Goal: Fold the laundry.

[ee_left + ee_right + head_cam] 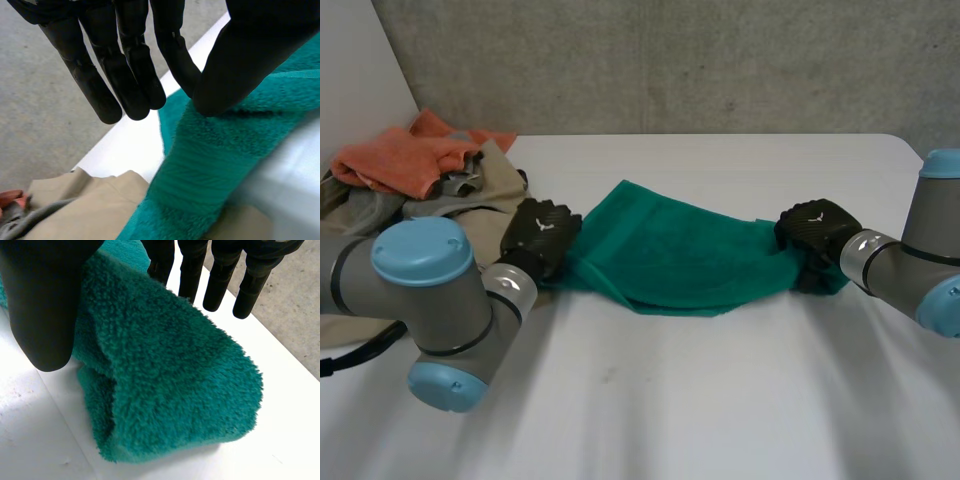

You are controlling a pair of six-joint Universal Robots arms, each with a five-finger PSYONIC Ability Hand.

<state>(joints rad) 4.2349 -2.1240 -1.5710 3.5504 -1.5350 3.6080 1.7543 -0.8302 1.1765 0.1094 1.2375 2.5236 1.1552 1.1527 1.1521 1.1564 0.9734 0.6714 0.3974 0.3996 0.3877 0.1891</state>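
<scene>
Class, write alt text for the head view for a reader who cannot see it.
Two robot arms reach to a teal terry-cloth towel over a white table, the left robot hand gripping one end, the right robot hand open at the other. Orange, beige and grey laundry is piled beyond the left arm.

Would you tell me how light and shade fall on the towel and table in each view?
Head view: even, soft light, faint shade under the green towel on the table. Left wrist view: the left robot hand is a dark silhouette. Right wrist view: table glares white beside the towel; right robot hand unlit.
</scene>
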